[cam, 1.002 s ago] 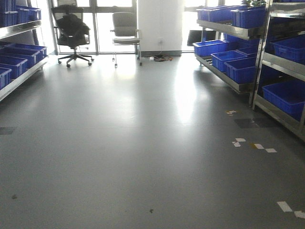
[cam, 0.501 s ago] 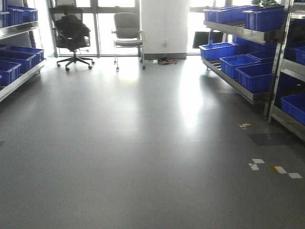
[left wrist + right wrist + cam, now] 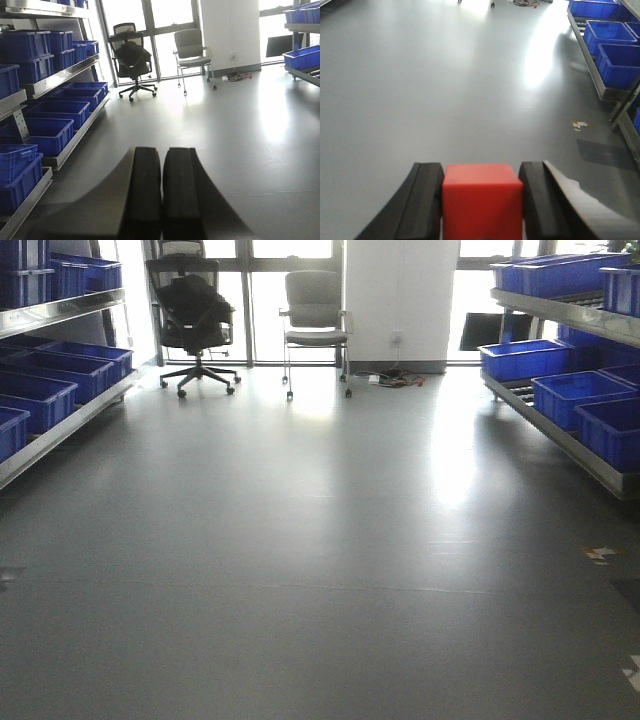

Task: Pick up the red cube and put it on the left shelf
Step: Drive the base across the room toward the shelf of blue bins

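Note:
The red cube (image 3: 482, 200) fills the bottom of the right wrist view, squeezed between the two black pads of my right gripper (image 3: 482, 192), which is shut on it above the grey floor. My left gripper (image 3: 161, 170) is shut with nothing in it, its two dark pads pressed together. The left shelf (image 3: 70, 308) runs along the left wall, a steel multi-tier rack holding blue bins (image 3: 40, 395); the same left shelf (image 3: 60, 77) stands close by in the left wrist view. Neither gripper shows in the front view.
A second steel rack with blue bins (image 3: 590, 400) lines the right wall. A black office chair (image 3: 195, 315) and a grey chair (image 3: 315, 310) stand at the far windows, beside a white pillar (image 3: 400, 295). Cables (image 3: 395, 378) lie at its foot. Tape marks (image 3: 602, 553) dot the floor.
The front view has swung left: the right rack has slid toward the right edge, the chairs and pillar have shifted right, and more of the left shelf has come into view.

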You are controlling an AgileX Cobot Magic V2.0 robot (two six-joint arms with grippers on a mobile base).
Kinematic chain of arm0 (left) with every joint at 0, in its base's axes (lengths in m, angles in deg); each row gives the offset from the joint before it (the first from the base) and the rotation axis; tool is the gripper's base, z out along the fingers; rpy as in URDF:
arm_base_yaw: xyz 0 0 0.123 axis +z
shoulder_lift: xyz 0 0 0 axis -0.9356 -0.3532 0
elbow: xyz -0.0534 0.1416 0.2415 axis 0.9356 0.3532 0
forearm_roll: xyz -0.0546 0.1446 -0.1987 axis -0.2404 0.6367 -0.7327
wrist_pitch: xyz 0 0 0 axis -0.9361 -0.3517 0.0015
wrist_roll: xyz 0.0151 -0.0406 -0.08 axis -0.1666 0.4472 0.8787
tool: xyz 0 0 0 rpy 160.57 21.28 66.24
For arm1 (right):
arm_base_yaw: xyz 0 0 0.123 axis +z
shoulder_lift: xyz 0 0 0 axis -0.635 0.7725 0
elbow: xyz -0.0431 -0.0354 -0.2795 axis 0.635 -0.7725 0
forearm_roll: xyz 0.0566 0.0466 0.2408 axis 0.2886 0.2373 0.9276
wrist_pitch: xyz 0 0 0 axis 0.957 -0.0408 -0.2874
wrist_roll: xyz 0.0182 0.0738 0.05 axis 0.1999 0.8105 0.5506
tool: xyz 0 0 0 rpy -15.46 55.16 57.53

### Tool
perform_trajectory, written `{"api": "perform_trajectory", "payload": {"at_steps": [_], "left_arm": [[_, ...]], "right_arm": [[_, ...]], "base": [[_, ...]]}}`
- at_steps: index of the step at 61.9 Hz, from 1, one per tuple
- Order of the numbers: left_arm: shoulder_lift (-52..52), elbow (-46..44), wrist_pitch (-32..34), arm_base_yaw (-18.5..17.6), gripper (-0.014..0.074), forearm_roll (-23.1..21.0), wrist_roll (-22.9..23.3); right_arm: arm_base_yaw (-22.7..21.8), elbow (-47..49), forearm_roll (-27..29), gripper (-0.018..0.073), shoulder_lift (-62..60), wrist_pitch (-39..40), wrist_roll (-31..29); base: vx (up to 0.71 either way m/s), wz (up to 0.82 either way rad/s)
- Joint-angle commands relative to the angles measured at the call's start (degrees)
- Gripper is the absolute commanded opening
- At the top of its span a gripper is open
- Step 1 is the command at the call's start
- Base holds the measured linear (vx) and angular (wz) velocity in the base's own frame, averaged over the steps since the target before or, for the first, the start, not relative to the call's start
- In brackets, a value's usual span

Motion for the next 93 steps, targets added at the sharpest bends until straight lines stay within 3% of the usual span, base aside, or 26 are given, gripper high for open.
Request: {"api": "perform_trajectory", "payload": {"at_steps": [1,44,93], "left_arm": [[0.0,1.3,5.2,-0.4,0.0106,-0.3,0.0],[0.0,1.3,5.2,-0.4,0.0106,-0.3,0.0],[0.0,1.3,5.2,-0.4,0.0106,-0.3,0.0]], "right_arm": [[-0.3,1.7,0.0,0.0058,0.3,5.0,0.0],[-0.3,1.7,0.0,0.0058,0.3,5.1,0.0],[-0.3,1.7,0.0,0.0058,0.3,5.2,0.0]], "base": [[0.59,0.19],[0.58,0.22],[0.52,0.43]]}}
